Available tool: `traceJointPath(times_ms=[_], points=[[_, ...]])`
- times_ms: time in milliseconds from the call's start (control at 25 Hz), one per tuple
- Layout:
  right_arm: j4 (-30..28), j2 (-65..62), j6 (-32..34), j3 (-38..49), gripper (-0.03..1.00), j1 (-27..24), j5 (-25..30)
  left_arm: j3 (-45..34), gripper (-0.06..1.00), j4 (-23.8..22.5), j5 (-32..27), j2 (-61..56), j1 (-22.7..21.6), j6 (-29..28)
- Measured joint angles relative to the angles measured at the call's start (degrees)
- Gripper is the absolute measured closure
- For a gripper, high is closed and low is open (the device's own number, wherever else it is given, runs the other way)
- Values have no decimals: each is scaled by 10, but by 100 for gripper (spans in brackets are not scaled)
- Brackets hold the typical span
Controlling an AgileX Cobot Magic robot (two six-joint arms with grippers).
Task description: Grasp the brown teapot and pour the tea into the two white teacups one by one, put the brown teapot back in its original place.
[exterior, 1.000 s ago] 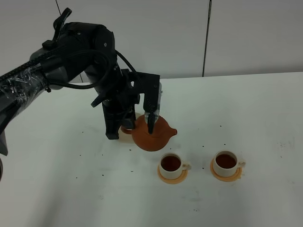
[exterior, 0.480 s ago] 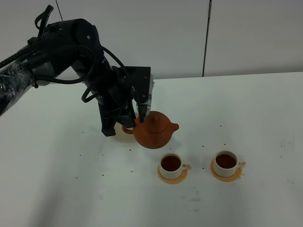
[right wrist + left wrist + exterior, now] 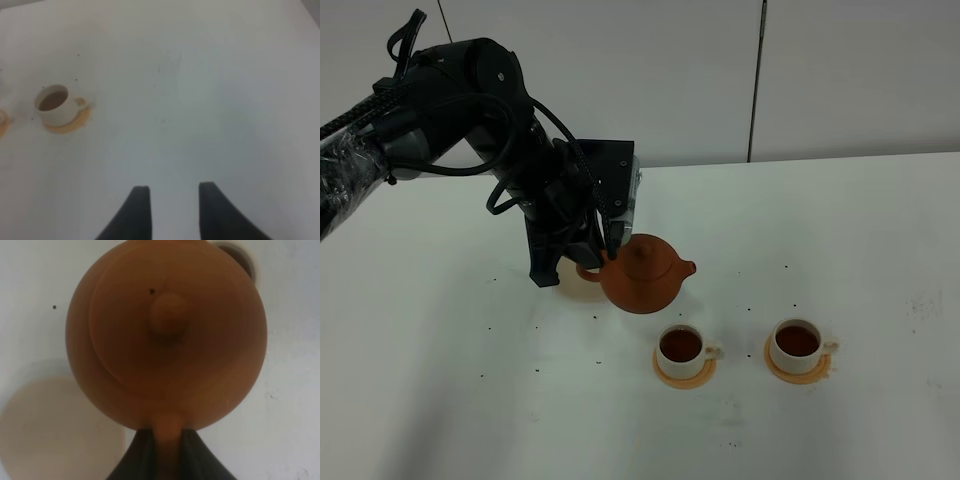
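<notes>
No readable writing anywhere. Left claw (image 3: 167,440) clenched on teapot (image 3: 642,277) handle, arm bent downward over bench (image 3: 840,220); right claw (image 3: 170,200) released, empty.

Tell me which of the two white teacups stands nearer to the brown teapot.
The left teacup, just below the brown teapot in the high view. The other teacup stands farther to the right. Both hold dark tea.

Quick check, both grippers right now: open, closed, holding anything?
Left gripper: closed on the handle of the brown teapot, held beside the cream coaster.
Right gripper: open, holding nothing, above bare table.
</notes>
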State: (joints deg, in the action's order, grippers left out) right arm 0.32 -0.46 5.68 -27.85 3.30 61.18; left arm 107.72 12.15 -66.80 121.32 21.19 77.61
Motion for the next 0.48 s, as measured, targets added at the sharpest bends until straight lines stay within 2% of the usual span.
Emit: traceJointPath(times_ms=[480], points=[[0, 0, 0, 0, 73, 0, 0, 0, 77, -28, 62, 15, 0, -21]])
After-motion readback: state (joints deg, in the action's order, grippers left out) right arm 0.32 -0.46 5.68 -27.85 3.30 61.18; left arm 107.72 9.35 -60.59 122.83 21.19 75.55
